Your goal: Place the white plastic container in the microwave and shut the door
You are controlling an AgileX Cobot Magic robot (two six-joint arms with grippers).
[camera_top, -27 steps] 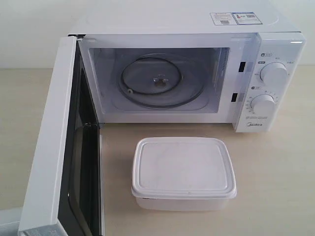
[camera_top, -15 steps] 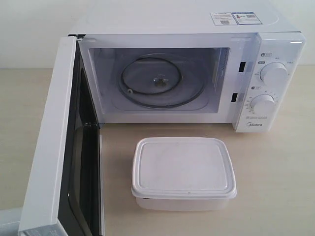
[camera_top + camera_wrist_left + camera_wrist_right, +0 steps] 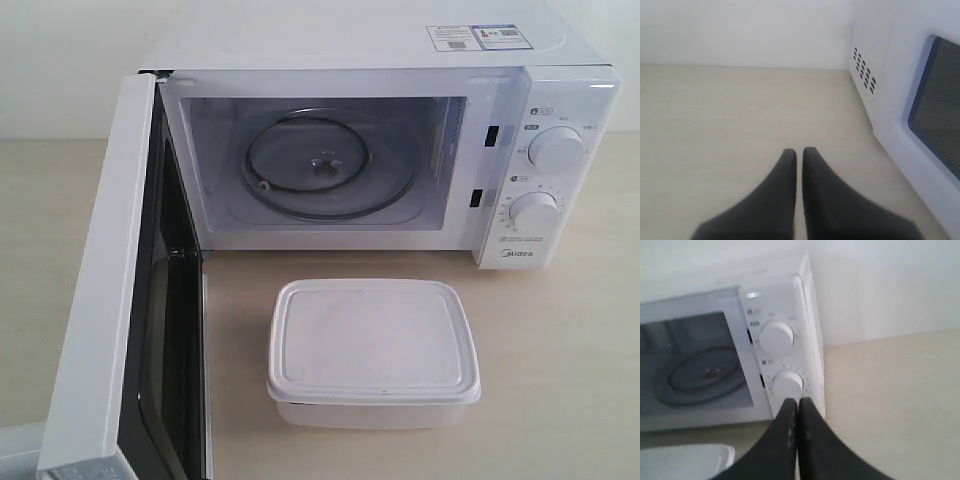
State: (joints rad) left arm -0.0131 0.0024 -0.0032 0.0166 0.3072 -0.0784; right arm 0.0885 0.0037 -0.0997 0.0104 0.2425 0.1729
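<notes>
The white plastic container, lid on, sits on the table in front of the microwave, whose door is swung wide open on the left. The cavity shows a glass turntable. Neither gripper appears in the exterior view. In the left wrist view my left gripper is shut and empty above bare table, beside the door's outer face. In the right wrist view my right gripper is shut and empty, in front of the control panel's lower knob; a corner of the container shows.
Two round knobs sit on the microwave's right-hand panel. Beige tabletop spreads to the right of the container and left of the door. A white wall stands behind.
</notes>
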